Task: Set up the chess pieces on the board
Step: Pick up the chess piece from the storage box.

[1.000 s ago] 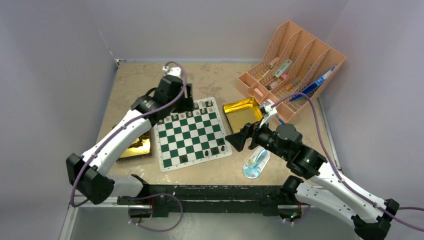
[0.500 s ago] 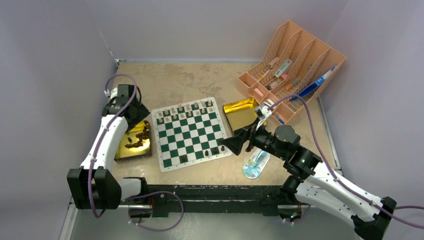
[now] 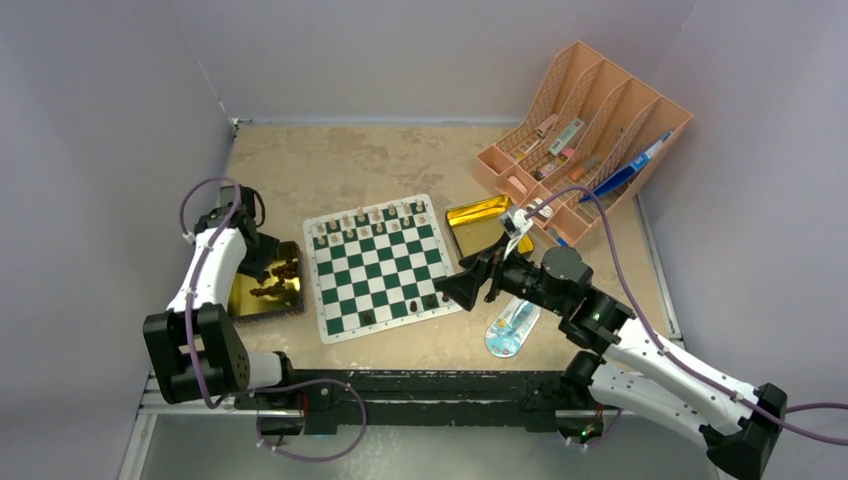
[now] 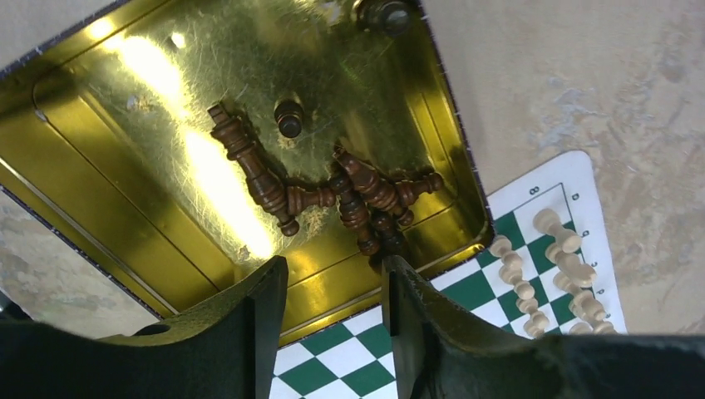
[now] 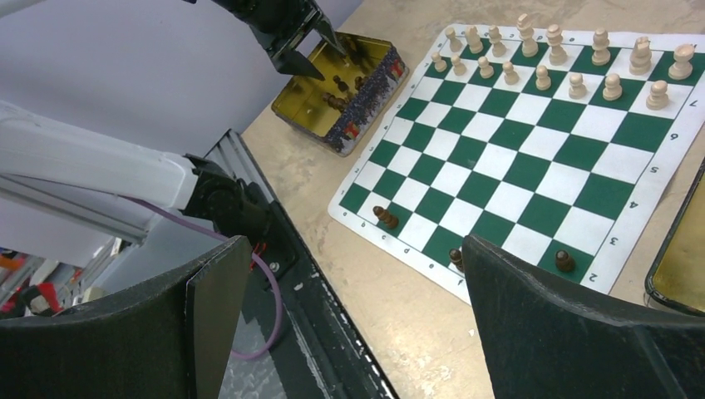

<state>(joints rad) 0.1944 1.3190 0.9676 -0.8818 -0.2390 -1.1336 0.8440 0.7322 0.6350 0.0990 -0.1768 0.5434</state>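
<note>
**A:** From above, where does the board sit?

**B:** The board (image 3: 385, 268) lies flat in the middle of the desk (image 3: 330, 165), between two gold tins. The cream pieces (image 3: 372, 222) fill its two far rows. Four dark pieces (image 3: 412, 304) stand along its near edge.

**A:** And the arms?

**B:** The left gripper (image 3: 265, 262) hangs over the left tin (image 3: 262, 302). The right gripper (image 3: 468, 287) is just beside the board's right edge, close to the near corner and nearer than the right tin (image 3: 480, 222). An orange rack (image 3: 585, 130) stands at the far right.

**A:** What does the left wrist show?

**B:** The left gripper's fingers are moderately apart with nothing between them, above the tin wall that meets the board. More dark pieces lie in a tangle in the tin, most on their sides.

**A:** And the right wrist?

**B:** The right gripper is spread wide and holds nothing. Between its fingers you see the board with two dark pieces on the closest row and one on the second row, and the cream pieces beyond.
</note>
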